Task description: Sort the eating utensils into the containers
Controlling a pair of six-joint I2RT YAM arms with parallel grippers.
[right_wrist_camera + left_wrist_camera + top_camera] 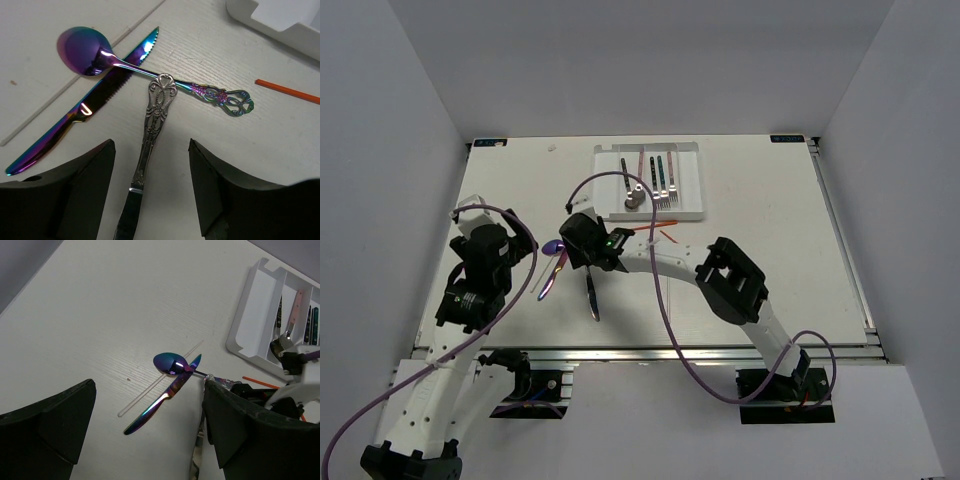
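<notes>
The white divided tray (692, 150) stands at the back and holds several forks and two spoons. An iridescent purple spoon (80, 47) lies across an iridescent knife (75, 120) on the table. An ornate silver knife (156, 112) lies beside them, its handle end touching the spoon's handle. My right gripper (150, 167) is open just above the silver knife's handle, one finger on each side. My left gripper (147, 427) is open and empty, left of the iridescent knife (160, 402) and spoon (170, 362). In the top view the right gripper (585, 255) is mid-table and the left gripper (492, 250) is at the left.
A translucent chopstick (150, 387) lies under the iridescent pair. An orange-red chopstick (287, 91) lies to the right, near the tray's front edge (280, 27). Grey walls enclose the table on three sides.
</notes>
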